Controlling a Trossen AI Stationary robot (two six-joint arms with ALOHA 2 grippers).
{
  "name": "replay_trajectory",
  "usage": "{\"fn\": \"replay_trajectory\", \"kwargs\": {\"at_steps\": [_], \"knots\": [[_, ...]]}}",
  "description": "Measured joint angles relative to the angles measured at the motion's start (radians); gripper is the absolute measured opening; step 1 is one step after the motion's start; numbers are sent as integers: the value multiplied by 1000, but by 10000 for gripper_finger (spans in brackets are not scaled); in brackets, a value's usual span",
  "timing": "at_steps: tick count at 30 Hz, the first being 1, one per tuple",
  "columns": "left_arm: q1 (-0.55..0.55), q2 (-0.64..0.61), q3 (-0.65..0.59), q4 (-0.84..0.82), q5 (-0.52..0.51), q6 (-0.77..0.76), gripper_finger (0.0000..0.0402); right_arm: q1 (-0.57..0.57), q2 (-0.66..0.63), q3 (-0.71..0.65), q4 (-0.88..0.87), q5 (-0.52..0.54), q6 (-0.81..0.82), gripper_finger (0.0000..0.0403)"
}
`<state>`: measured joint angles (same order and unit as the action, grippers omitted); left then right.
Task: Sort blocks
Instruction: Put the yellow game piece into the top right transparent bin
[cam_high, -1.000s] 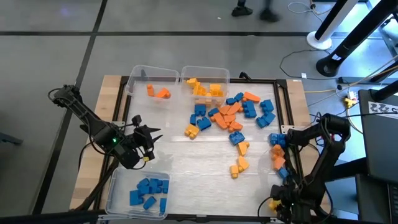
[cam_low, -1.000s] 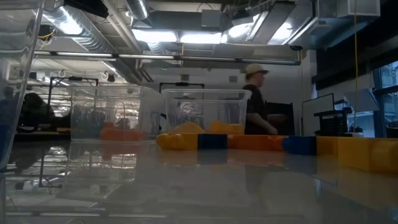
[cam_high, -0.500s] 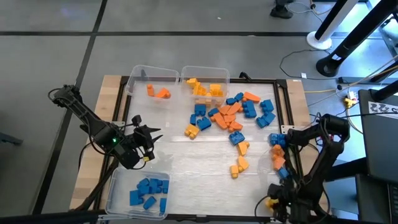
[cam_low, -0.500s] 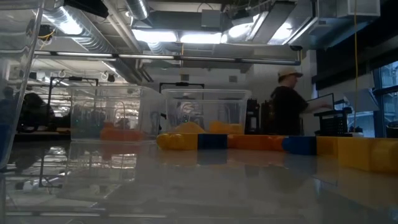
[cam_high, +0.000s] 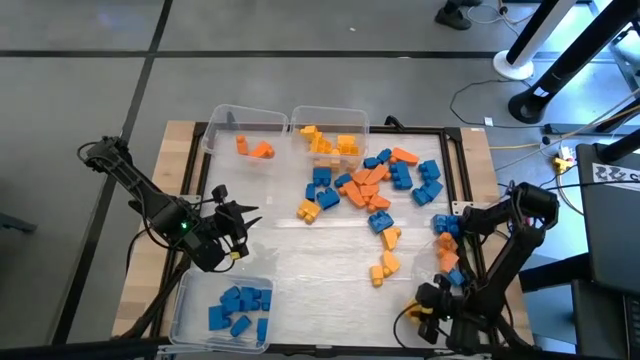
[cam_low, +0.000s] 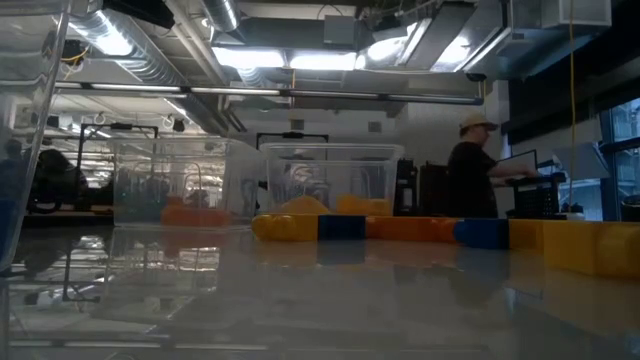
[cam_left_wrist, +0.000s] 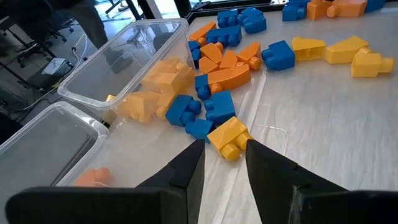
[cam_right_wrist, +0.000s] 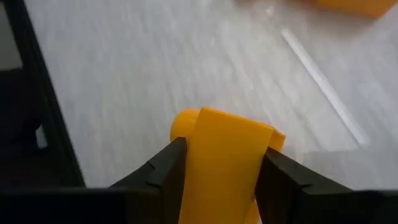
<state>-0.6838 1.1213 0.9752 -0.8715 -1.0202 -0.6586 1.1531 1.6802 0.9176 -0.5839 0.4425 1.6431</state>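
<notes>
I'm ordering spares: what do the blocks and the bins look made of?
Blocks: seemingly hard moulded plastic, solid blue, orange and yellow with a slight sheen and rounded studs. Bins: seemingly clear, glossy thin plastic; their contents show through the walls and the rims catch light.

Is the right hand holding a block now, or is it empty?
Holding. In the right wrist view, the right hand has a yellow block between its two fingers, which press on both sides.

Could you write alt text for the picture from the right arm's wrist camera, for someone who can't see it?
A yellow block fills the foreground, sitting between the right gripper's two dark jaws, which press against its sides. Beyond it lies the pale table, with a black frame edge on one side and another yellow block just showing at the far edge.
</notes>
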Motion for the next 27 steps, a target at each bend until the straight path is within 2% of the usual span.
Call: {"fn": "replay_trajectory", "kwargs": {"at_steps": [11,20,27], "knots": [[0,0,0,0,0,0,107,-113,2,-2,0,126,-11,157],[0,0,0,0,0,3,107,-213,2,-2,18,158,-131,158],[0,0,0,0,0,3,107,-260,0,0,102,186,-263,154]]}}
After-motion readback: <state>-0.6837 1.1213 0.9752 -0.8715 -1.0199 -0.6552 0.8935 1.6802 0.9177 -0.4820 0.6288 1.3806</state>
